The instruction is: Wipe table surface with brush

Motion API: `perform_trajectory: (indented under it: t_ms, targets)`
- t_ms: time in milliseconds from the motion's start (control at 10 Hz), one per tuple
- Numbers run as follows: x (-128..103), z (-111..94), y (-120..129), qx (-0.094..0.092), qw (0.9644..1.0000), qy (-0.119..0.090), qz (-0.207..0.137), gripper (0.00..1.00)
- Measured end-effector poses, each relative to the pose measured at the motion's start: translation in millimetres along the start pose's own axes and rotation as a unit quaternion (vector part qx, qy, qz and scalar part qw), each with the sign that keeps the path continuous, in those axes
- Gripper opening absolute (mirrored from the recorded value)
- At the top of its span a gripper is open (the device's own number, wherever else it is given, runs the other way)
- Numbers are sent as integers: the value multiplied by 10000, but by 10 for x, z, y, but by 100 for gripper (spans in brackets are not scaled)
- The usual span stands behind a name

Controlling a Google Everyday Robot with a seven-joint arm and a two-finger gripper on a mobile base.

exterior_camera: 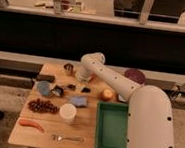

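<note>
The light tan wooden table surface [88, 121] fills the middle of the camera view. A small dark thing with a greyish edge [58, 90], which looks like the brush, lies left of centre beside a blue bowl [43, 87]; its handle is hard to make out. My gripper [83, 78] points down over the back middle of the table, right of a small metal cup [68, 68]. It is behind and to the right of the brush and apart from it. Two small dark bits [85, 89] lie just in front of the gripper.
A flat black block [45, 78] lies at the back left and a purple bowl [134, 75] at the back right. Around them are an apple [107, 94], blue sponge [78, 101], white cup [67, 112], grapes [42, 105], carrot [31, 124], fork [67, 137] and green tray [112, 128].
</note>
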Motion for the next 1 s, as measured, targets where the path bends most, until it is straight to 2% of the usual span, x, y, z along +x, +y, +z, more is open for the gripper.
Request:
perform_trajectory:
  t_ms: [400, 600, 1000]
  targets:
    - [67, 127, -15, -10, 9999, -96, 64, 80]
    - [106, 136, -53, 35, 9999, -105, 89, 75]
    - [222, 152, -103, 88, 9996, -149, 205, 74]
